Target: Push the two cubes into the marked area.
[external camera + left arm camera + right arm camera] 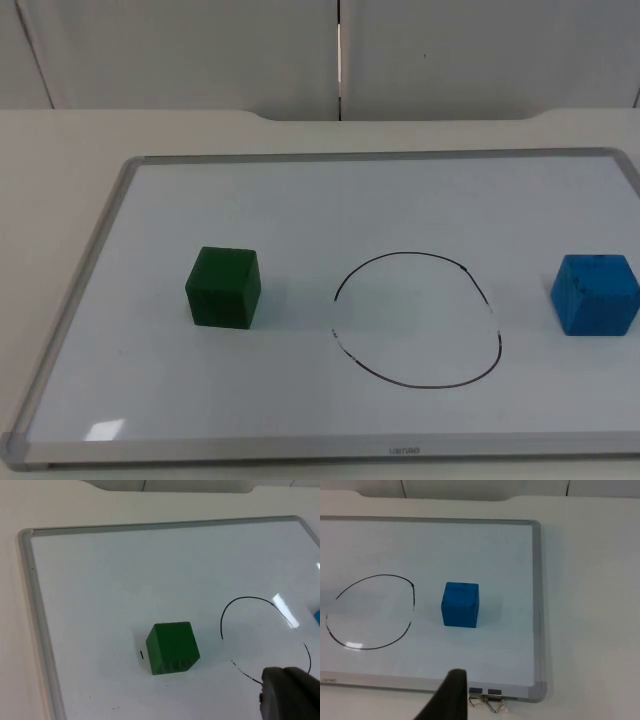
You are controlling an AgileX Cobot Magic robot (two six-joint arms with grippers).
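The green cube (223, 287) sits on the whiteboard (300, 200), out to the left of the marked area (417, 320), a hand-drawn black oval whose line breaks at a few spots along its left and right sides. The cube is well apart from that outline and stands flat, with one vertical edge turned slightly toward the top camera. The blue cube (596, 294) sits on the opposite side, to the right of the oval, near the board's right edge and likewise clear of the drawn line. Both cubes lie outside the oval, and the area within the line is bare white board. From the left wrist view the green cube (173, 647) appears beside a small black mark on the board, with the arc of the marked area (265, 630) just past it; a fingertip of the left claw (290, 692) hangs above the board near that arc, touching nothing, and the claw is shut. From the right wrist view the blue cube (461, 604) rests between the marked area (372, 612) and the board's grey frame; a dark fingertip of the right claw (449, 695) stands over the near edge of the whiteboard (537, 605), apart from the cube, and whether that claw is apart or together cannot be told. A small binder clip (486, 698) is fastened to the frame beside that fingertip. The whiteboard lies flat on the pale worktop (60, 150), which ends at the grey partition wall (200, 50).
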